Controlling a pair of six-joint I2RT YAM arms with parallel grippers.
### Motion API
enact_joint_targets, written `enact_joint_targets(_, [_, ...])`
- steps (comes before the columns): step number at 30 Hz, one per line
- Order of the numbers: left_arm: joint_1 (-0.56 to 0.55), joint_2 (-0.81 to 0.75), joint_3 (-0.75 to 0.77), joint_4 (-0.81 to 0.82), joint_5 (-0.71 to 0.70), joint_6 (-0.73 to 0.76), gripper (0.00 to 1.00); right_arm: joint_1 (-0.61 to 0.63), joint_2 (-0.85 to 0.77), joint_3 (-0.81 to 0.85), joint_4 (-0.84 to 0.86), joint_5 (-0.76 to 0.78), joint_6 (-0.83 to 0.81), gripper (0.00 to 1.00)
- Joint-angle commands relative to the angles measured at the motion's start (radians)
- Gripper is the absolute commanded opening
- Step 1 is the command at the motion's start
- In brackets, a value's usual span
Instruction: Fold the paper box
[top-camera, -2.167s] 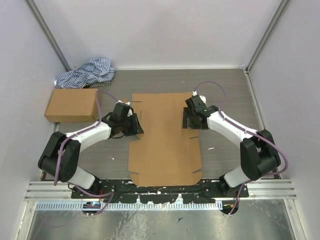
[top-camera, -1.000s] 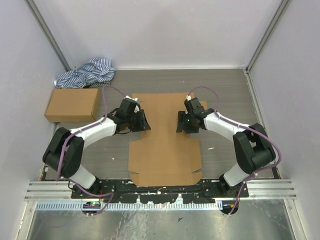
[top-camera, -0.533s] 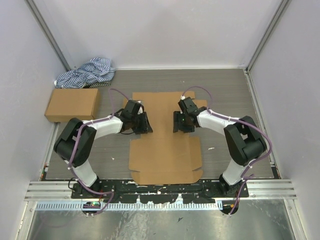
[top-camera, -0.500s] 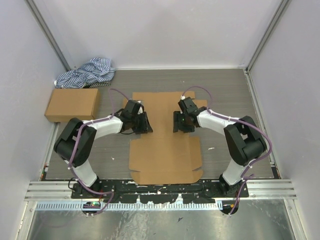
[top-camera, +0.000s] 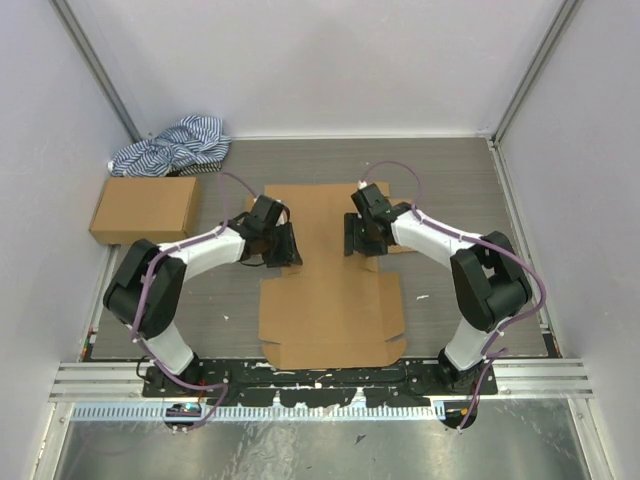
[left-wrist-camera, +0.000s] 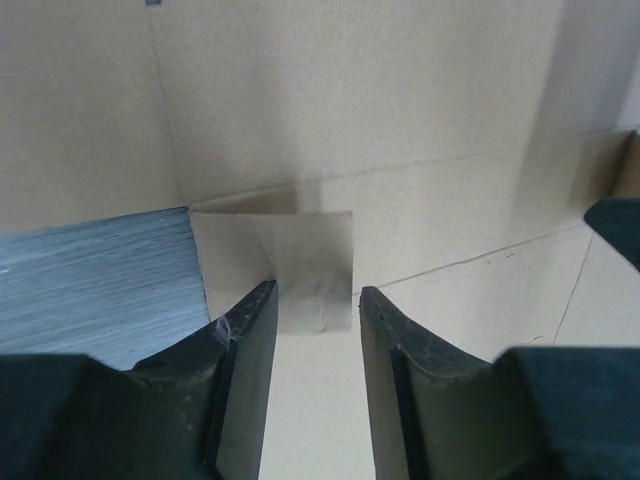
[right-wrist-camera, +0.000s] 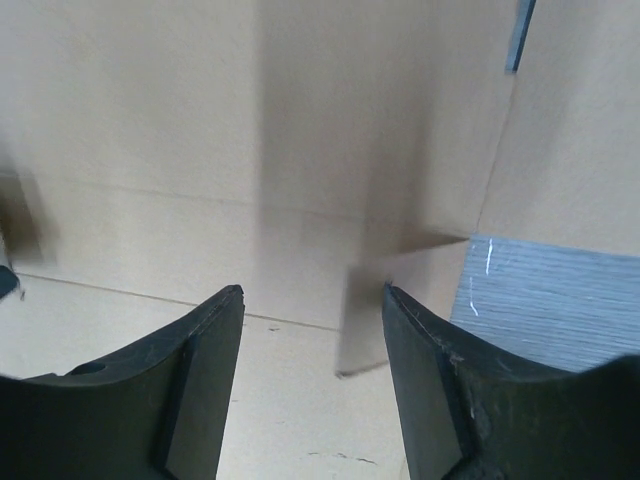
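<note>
One paper box (top-camera: 330, 310) flat, one left end effector (top-camera: 289, 247), one right end effector (top-camera: 353, 238), both parted.

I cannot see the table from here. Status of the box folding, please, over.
Left gripper open, right gripper open, nothing held. Paper box mostly flat; a small side flap stands up before each gripper. Carton and cloth sit apart at left.

Matt brown cardboard paper box (top-camera: 330, 300), grey wood-grain table (top-camera: 450, 180), black plastic fingers (left-wrist-camera: 245, 350) — scuffed
</note>
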Motion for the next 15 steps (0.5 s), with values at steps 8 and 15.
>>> enact_joint_targets(8, [0.137, -0.046, 0.344, -0.216, -0.149, 0.142, 0.76, -0.182, 0.107, 0.443, -0.117, 0.001, -0.083, 0.68])
enact_joint_targets(15, [0.305, 0.138, 0.531, -0.173, -0.072, 0.142, 0.74, -0.314, 0.35, 0.63, -0.011, -0.075, -0.118, 0.66])
